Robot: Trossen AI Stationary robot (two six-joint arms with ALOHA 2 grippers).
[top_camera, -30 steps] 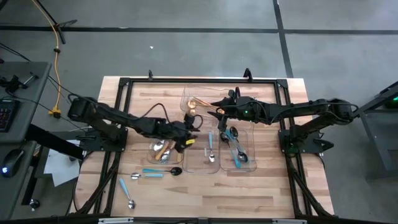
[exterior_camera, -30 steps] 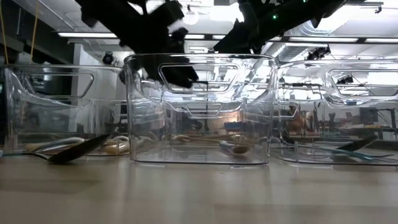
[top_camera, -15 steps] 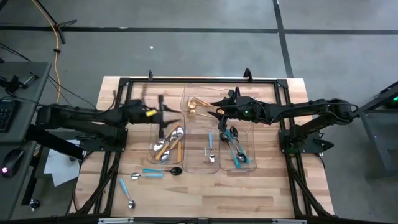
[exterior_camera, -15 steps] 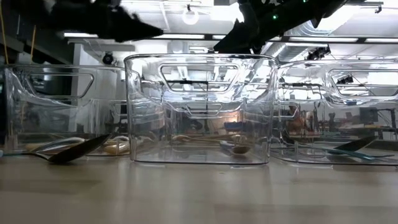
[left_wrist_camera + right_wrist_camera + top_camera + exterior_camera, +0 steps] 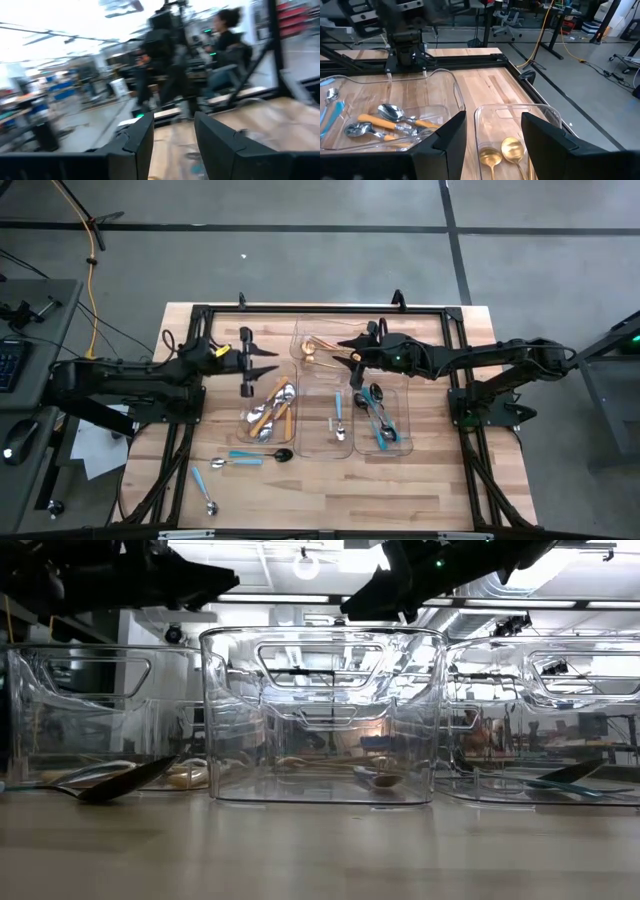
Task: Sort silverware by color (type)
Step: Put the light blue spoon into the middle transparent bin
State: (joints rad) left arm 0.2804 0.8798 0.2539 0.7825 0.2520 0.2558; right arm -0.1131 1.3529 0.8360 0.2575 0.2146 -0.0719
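My left gripper (image 5: 262,363) (image 5: 172,142) hangs open and empty, pointing level, above the table's left part, just beyond the far end of the clear tray (image 5: 250,398) that holds orange-handled spoons (image 5: 272,412). My right gripper (image 5: 345,352) (image 5: 492,132) is open and empty above the far tray (image 5: 298,332), where gold spoons (image 5: 501,151) lie. A light-blue-handled spoon (image 5: 338,426) lies in the middle tray. Dark teal-handled pieces (image 5: 378,415) lie in the right tray. On the bare wood lie a dark teal-handled spoon (image 5: 256,457) and two light-blue-handled ones (image 5: 203,487).
The trays stand close together at the table's middle (image 5: 320,715). A black frame (image 5: 320,310) runs round the table's far and side edges. Bare wood lies along the near edge (image 5: 350,500). A person sits in the room beyond the table (image 5: 227,37).
My left gripper has drawn back from above the trays toward the table's left edge, rising clearly. It has tipped up from pointing down to about level and has rolled, its fingers staying apart. The spoons in the trays lie as before.
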